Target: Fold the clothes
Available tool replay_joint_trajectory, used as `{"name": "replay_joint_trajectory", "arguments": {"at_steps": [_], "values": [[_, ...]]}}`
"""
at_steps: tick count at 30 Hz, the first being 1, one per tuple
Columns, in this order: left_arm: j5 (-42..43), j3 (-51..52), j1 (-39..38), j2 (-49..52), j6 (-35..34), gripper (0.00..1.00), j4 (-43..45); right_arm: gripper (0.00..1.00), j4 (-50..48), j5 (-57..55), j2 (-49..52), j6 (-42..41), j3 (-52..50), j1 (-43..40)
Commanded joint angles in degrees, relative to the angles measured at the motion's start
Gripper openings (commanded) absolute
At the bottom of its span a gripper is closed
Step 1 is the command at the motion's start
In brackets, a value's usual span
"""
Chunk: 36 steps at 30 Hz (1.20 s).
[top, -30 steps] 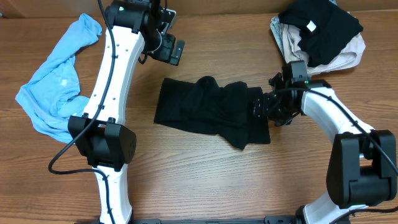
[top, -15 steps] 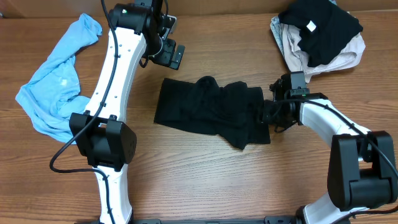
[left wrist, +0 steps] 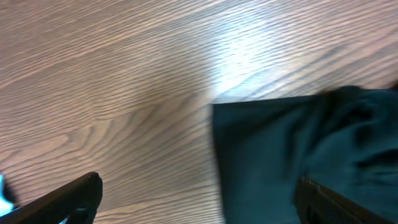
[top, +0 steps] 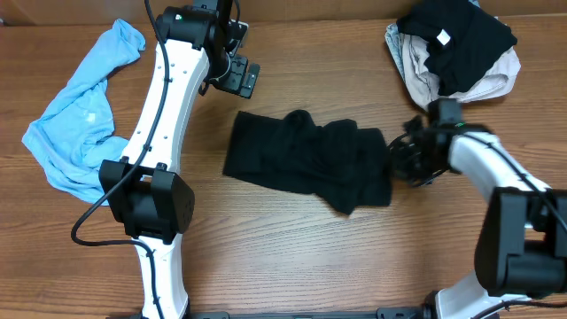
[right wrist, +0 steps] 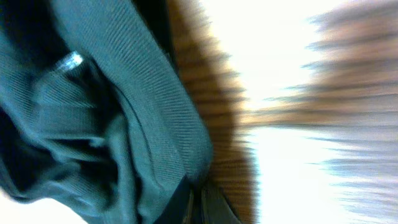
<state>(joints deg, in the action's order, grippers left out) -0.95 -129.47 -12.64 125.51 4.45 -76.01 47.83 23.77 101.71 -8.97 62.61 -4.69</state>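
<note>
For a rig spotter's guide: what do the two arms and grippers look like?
Both the left arm and right arm have glossy white link shells with chunky black joint housings. The left gripper and right gripper are black. A black cable loops from the left arm.

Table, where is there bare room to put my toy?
Bare wood of the brown wooden table lies in front of the crumpled black T-shirt, and behind it up to the black-and-beige clothes pile. Crowded: the light blue garment side.
</note>
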Motion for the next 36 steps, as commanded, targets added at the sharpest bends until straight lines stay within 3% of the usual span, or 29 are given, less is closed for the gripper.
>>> {"name": "replay_joint_trajectory", "arguments": {"at_steps": [1, 6, 13, 22, 31, 33, 36], "values": [[-3.72, 0.28, 1.20, -0.17, -0.85, 1.00, 0.11, 0.04, 5.64, 1.84, -5.11, 5.62, 7.54, -5.33], [-3.67, 0.28, 4.42, -0.17, -0.87, 1.00, 0.15, 0.04, 16.09, 3.37, -6.25, 13.75, 17.53, -7.93], [-3.48, 0.28, 9.64, -0.17, -1.90, 1.00, 0.48, 0.04, 20.31, 8.74, -6.25, 14.95, 27.78, -2.73], [-1.64, 0.33, 12.41, -0.17, -1.88, 1.00, 1.27, 0.04, 9.68, 5.46, -3.98, 3.43, 28.15, 18.45], [0.83, 0.37, 12.24, -0.17, -1.88, 1.00, 3.06, 0.05, -5.60, -3.58, 8.44, -3.41, 28.11, 37.07], [0.83, 0.37, 12.24, -0.15, -1.88, 1.00, 2.99, 0.18, -6.51, -3.56, 11.63, -4.59, 28.11, 38.95], [0.81, 0.37, 12.28, -0.15, -1.86, 1.00, 3.10, 0.25, -6.73, -0.13, 14.14, -4.57, 28.11, 40.26]]}}
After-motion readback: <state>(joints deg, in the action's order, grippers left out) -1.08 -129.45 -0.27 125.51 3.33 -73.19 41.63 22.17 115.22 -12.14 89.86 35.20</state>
